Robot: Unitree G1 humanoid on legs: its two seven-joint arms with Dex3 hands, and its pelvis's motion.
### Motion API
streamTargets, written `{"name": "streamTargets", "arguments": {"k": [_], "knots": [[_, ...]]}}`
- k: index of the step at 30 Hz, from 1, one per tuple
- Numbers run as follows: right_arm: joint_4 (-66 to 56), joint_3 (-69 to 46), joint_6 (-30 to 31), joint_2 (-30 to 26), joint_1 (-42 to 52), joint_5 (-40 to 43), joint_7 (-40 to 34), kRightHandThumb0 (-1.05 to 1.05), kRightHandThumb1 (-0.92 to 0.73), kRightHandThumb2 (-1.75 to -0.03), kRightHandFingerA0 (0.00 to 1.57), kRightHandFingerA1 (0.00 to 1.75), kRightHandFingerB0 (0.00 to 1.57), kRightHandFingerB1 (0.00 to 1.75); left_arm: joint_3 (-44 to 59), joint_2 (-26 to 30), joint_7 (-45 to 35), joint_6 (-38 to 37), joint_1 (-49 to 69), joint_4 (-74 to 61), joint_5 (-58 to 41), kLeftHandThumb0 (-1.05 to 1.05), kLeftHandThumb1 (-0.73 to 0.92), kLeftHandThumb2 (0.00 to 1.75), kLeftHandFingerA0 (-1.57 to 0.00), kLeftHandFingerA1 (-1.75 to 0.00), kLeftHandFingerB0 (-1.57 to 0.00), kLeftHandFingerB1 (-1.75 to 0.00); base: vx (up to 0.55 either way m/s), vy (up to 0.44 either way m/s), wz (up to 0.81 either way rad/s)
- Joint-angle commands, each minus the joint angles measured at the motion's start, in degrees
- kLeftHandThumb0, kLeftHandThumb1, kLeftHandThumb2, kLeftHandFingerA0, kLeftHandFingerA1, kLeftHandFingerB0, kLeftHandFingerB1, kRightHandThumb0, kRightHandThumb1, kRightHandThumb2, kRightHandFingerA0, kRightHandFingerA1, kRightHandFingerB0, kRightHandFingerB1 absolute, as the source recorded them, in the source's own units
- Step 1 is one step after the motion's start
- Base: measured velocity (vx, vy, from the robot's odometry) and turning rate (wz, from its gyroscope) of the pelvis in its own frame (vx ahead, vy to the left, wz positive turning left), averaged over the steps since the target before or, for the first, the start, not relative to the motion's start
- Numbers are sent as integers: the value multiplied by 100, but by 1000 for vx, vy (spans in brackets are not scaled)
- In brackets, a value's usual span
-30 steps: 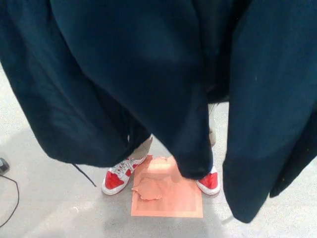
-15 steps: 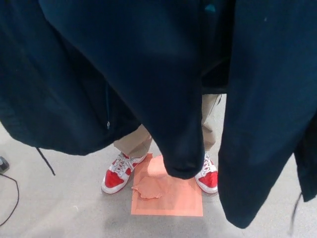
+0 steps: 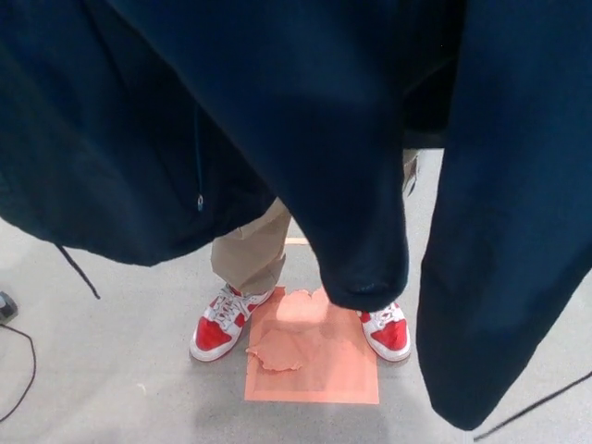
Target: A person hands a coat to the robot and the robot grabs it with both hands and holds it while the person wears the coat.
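Observation:
A dark navy coat (image 3: 277, 120) hangs across almost the whole head view, close to the camera. One sleeve (image 3: 361, 250) dangles in the middle, and a long panel (image 3: 504, 277) drops down the right side. A zipper pull (image 3: 200, 201) shows on the left fold. Behind the coat stands a person in beige trousers (image 3: 250, 254) and red-and-white sneakers (image 3: 222, 328). Neither of my hands shows; the coat covers the upper picture.
An orange square (image 3: 314, 365) is stuck to the grey floor under the person's feet. A black cable (image 3: 23, 370) and a small dark object (image 3: 6, 307) lie at the left edge. A drawstring (image 3: 79, 271) hangs from the coat's left hem.
The coat's left hem has risen, uncovering the person's trouser leg. The middle sleeve swung slightly right and the right panel shifted.

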Motion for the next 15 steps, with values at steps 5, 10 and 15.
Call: {"name": "streamTargets", "arguments": {"k": [5,10,15], "knots": [[971,480,378,-634,-1990,-1116,-2110,-47,-84,-68,80,174,71,150,-353,665,1603,374,-1692,831,950,-50,79,65,-96,-175,-70,-172,0,0,0],[1133,621,374,-687,-2084,-1174,-2212,-47,-83,-69,81,172,72,149,-390,585,1646,410,-1759,903,923,-50,77,64,-100,-175,-81,-170,0,0,0],[1235,729,508,-697,-2177,-1230,-2239,-47,-83,-69,81,172,75,150,-490,621,1696,405,-1815,949,1033,-50,78,64,-99,-175,-79,-169,0,0,0]]}}
